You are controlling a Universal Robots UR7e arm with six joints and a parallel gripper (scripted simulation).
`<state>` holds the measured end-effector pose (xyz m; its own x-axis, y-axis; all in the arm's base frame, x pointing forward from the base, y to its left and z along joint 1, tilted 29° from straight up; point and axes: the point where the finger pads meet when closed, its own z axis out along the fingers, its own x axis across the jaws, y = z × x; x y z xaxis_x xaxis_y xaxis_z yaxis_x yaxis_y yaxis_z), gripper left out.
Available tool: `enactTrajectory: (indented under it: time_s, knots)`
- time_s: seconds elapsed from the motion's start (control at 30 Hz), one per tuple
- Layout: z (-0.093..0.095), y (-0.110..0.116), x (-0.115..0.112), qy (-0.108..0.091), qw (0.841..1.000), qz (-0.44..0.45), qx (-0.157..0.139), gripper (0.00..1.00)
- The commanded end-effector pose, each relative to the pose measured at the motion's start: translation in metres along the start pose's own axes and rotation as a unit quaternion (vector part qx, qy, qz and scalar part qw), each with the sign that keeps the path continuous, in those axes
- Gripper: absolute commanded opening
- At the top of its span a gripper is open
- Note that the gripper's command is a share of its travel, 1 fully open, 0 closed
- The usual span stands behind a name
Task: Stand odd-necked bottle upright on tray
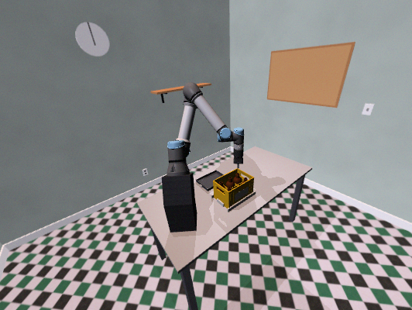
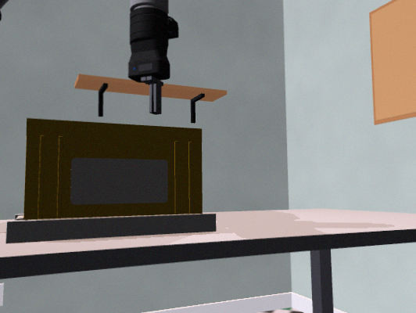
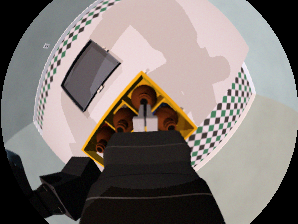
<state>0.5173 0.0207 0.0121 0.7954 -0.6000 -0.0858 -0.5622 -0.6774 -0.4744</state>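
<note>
My gripper [image 1: 238, 167] [image 2: 155, 113] [image 3: 145, 111] is shut with its fingers together and nothing between them. It points down above the crate, with its tips higher than the crate's rim. The yellow crate [image 1: 232, 200] [image 2: 117, 140] [image 3: 188, 128] stands on the table. In the wrist view, brown bottles stand in it: one at the far corner [image 3: 143, 93], partly behind the fingertips, one to the right [image 3: 167, 119], one to the left [image 3: 122, 118] and one farther left [image 3: 102, 141]. Another bottle is hidden there by the gripper. The dark tray [image 1: 209, 180] [image 3: 90, 75] holds nothing. Neck differences are too small to tell.
A low rail [image 1: 242, 201] [image 2: 117, 228] runs along the crate's long side. The crate's dividers separate the bottles. The tray lies beside the crate's other long side, across a gap. The arm's black pedestal [image 1: 179, 203] stands at one end of the table [image 1: 283, 164].
</note>
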Motion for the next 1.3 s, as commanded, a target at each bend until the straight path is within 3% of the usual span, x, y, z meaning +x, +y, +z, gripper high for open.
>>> enactTrajectory:
  time_s: [0.0,0.03,1.27]
  knots:
    - [-0.0012,-0.0036,-0.0029,0.001,1.0,0.0,0.0,0.0]
    - [-0.0012,-0.0036,-0.0029,0.001,1.0,0.0,0.0,1.0]
    - [-0.0011,-0.0036,-0.0029,0.001,1.0,0.0,0.0,1.0]
